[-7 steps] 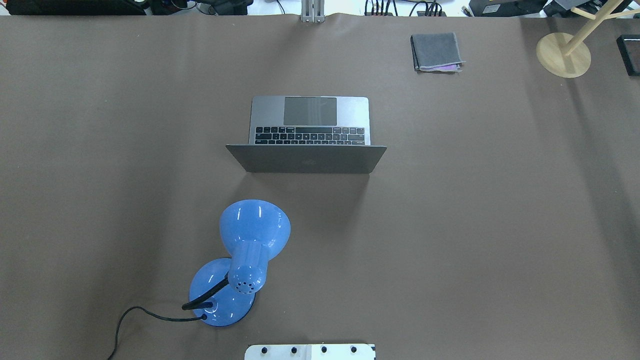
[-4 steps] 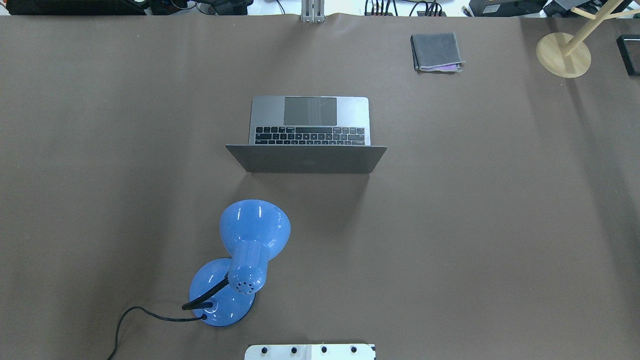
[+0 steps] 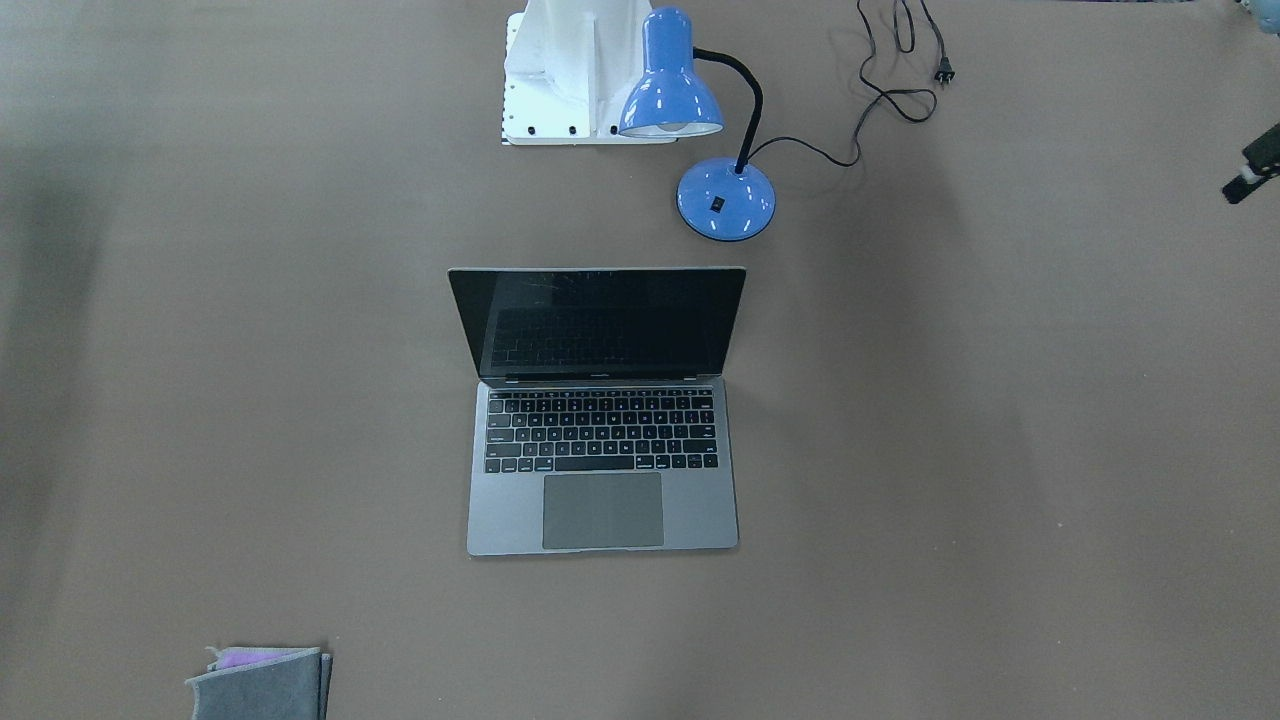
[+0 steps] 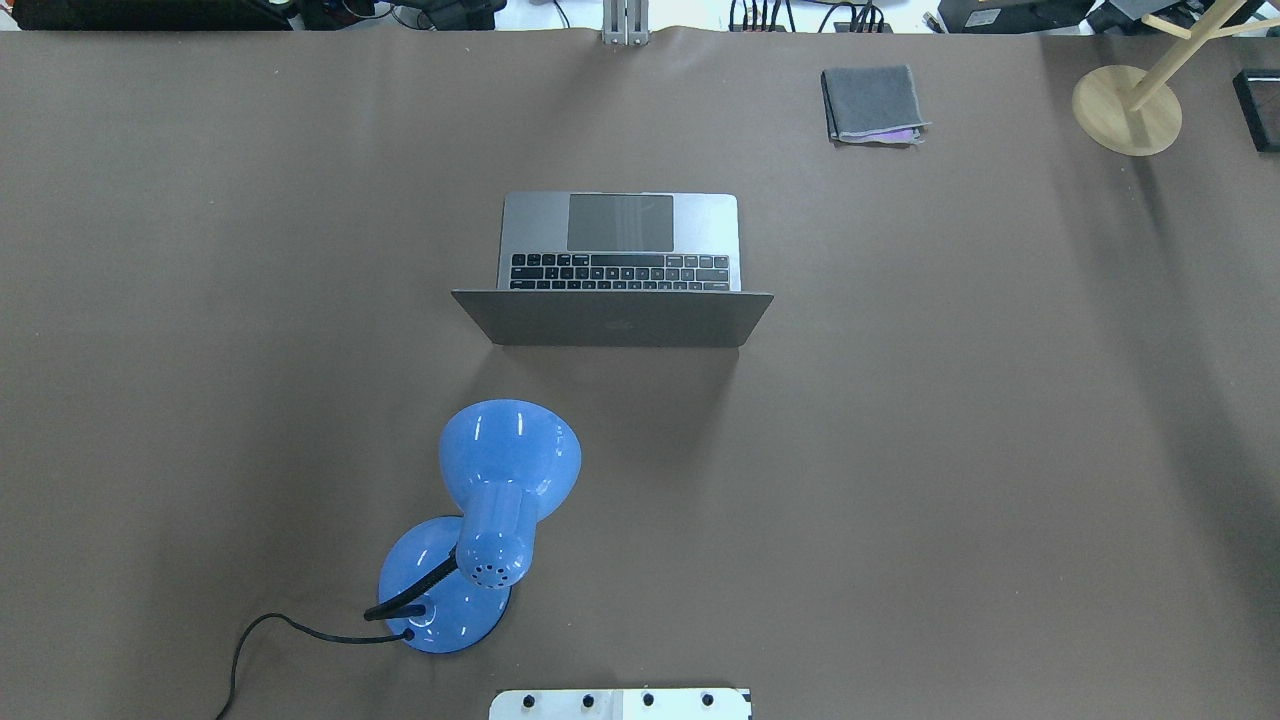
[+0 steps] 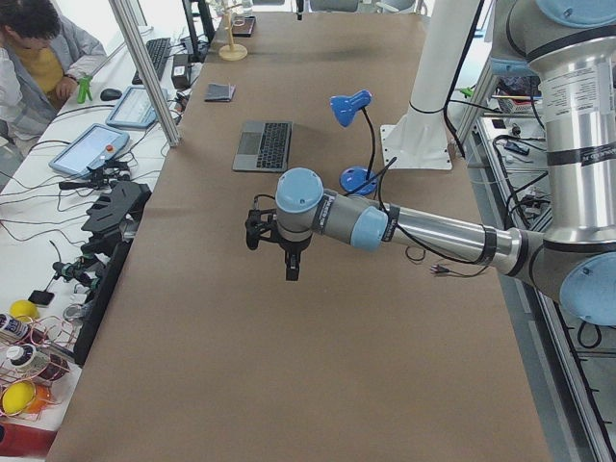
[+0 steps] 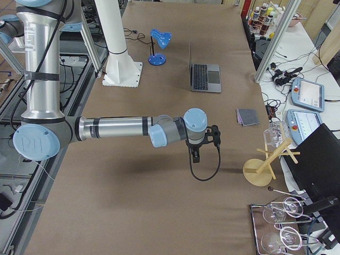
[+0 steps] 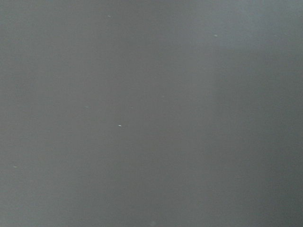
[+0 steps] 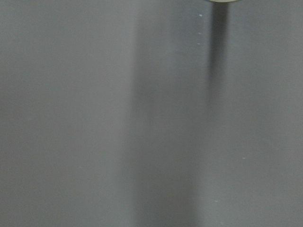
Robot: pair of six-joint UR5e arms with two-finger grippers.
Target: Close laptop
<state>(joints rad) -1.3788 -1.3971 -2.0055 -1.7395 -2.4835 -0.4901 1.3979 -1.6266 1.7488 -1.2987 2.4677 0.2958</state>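
The laptop (image 4: 620, 245) stands open at centre of the table (image 4: 1000, 450), lid back toward the robot, blue lamp (image 4: 508, 460) near it. Lid logo is faint and key letters are too small to read. Left gripper (image 5: 291, 262) and right gripper (image 6: 195, 153) show in side cams, the left also at the front cam's edge, well apart from the laptop; spread or pressed together, cannot tell.

One counter (image 4: 950, 400) carried one laptop (image 4: 620, 240), one blue desk lamp (image 4: 510, 460), one folded grey cloth (image 4: 872, 103) and one wooden stand (image 4: 1127, 110). There were two end effectors, the left end effector (image 5: 292, 274) and the right end effector (image 6: 195, 156).
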